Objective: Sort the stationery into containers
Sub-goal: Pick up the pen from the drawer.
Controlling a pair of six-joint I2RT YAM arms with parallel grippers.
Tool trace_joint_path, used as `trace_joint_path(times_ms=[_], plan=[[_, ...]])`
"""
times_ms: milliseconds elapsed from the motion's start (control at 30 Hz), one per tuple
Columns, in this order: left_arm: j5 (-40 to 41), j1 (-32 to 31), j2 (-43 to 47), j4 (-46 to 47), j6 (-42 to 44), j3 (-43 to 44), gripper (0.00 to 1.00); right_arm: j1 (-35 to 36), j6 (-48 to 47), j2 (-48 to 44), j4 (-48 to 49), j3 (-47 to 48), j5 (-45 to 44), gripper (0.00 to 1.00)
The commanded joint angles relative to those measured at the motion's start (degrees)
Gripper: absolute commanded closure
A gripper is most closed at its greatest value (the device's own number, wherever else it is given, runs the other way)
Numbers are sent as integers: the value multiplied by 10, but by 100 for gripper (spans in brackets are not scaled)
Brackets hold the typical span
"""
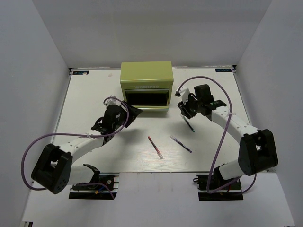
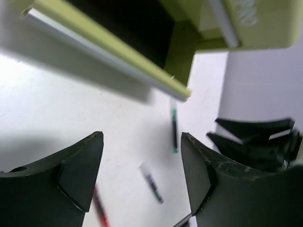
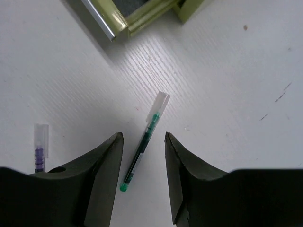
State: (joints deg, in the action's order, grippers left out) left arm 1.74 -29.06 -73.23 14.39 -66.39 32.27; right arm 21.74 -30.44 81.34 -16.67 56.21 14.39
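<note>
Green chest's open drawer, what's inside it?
Only a dark interior shows in the open drawer of the green chest; no pen can be made out. Its back part, under the chest's top, is hidden.

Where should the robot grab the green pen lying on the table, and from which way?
Around the middle of its barrel, from straight above. The green pen lies flat on the table and is long and slim, so the fingers should close across its narrow width. The right gripper is open with one finger on each side of it, probably well placed.
</note>
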Motion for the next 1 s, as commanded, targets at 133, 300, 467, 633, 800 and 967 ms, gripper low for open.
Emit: trace_joint_path(times_ms=[133, 300, 467, 633, 800, 967], plan=[[-49, -3, 82, -232, 71, 16, 26, -27, 28, 73, -36, 7, -34, 51], [-63, -25, 75, -324, 78, 75, 26, -33, 32, 130, -43, 7, -46, 49], [-58, -57, 3, -414, 78, 162, 26, -32, 37, 164, -45, 8, -41, 51], [-29, -95, -61, -464, 71, 220, 24, -31, 39, 196, -57, 14, -40, 62], [-15, -122, -104, -502, 63, 249, 24, -33, 20, 199, -81, 10, -8, 92], [-15, -140, -115, -483, 98, 244, 24, -29, -92, 145, -131, 29, 116, 100]])
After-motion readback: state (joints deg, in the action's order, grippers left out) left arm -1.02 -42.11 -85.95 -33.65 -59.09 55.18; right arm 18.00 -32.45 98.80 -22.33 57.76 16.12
